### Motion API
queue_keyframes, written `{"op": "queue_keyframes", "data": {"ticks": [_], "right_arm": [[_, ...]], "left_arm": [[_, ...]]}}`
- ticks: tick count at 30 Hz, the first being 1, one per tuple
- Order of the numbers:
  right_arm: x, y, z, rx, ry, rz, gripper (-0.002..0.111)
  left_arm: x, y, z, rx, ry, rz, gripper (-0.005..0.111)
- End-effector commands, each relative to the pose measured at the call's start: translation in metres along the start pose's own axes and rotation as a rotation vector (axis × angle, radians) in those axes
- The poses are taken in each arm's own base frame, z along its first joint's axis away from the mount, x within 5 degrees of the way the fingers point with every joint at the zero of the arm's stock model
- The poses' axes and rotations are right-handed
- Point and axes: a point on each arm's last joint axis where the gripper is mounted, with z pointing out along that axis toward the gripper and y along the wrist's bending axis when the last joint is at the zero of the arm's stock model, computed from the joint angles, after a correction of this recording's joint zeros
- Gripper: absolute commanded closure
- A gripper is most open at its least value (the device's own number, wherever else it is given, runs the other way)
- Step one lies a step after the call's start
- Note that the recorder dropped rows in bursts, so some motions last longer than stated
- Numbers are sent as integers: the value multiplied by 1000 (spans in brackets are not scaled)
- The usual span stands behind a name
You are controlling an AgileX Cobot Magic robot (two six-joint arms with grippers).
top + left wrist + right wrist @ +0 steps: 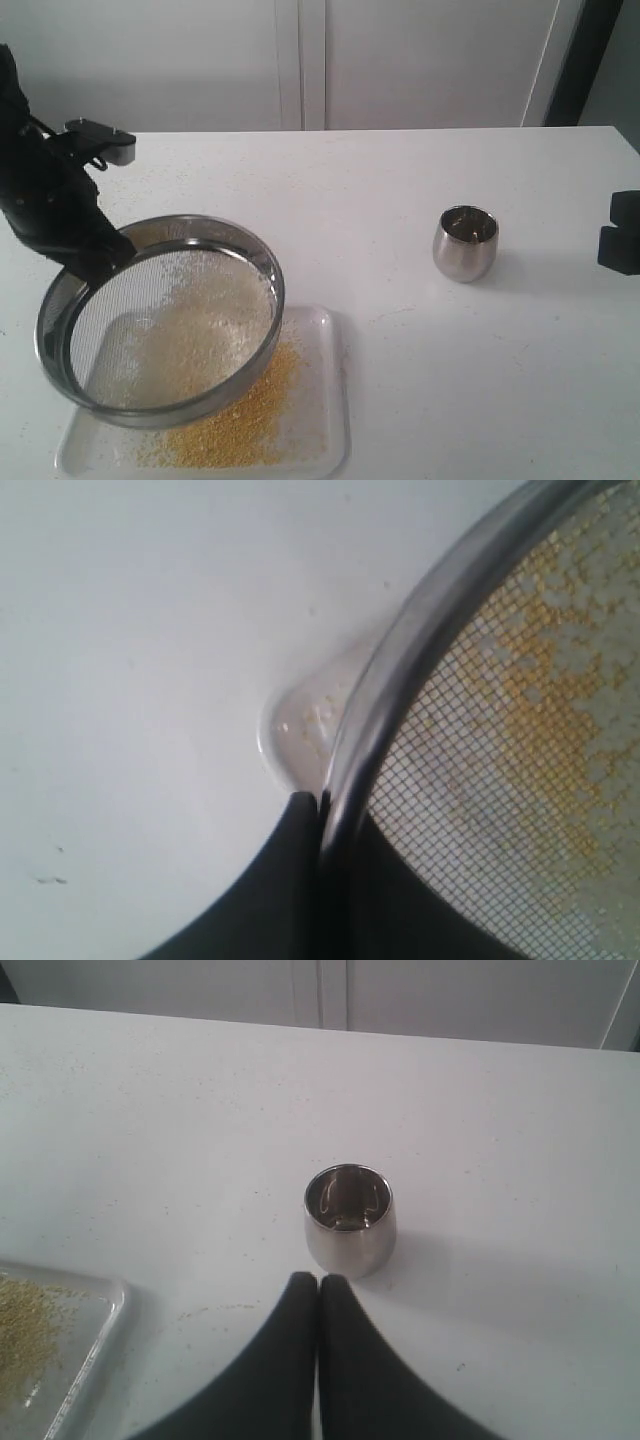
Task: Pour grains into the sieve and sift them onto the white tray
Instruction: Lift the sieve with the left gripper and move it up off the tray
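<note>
The sieve (90,345) hangs tilted over the white tray (325,400), its steel rim (400,670) pinched between the fingers of my left gripper (320,805), which is shut on it. In the exterior view that gripper (100,262) holds the sieve's far left rim. Pale whitish grains (205,320) lie on the mesh. Fine yellow grains (240,420) are heaped on the tray under and beside the sieve. A corner of the tray (295,730) shows past the rim. My right gripper (320,1282) is shut on nothing, held high, well to the right of the steel cup (348,1218).
The small steel cup (465,242) stands upright on the white table, right of the tray. Part of the right arm (622,232) shows at the right edge. Stray granules dot the table around the tray (105,1320). A white wall rises behind the table.
</note>
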Motion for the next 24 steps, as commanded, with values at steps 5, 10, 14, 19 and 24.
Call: {"op": "queue_keyframes", "data": {"ticks": [5, 10, 14, 19, 24], "right_arm": [[0, 0, 0, 2, -11, 9, 108], [0, 0, 0, 1, -11, 11, 108], [0, 0, 0, 1, -9, 11, 108], [0, 0, 0, 0, -12, 15, 108], [0, 0, 0, -1, -12, 15, 108]], "left_arm": [[-62, 26, -2, 11, -87, -52, 107], [-91, 47, 9, -9, -114, -60, 107], [-114, 56, 19, -6, -115, -46, 107], [-132, 64, 31, -13, -143, -43, 107], [-142, 68, 34, -17, -170, -36, 107]]}}
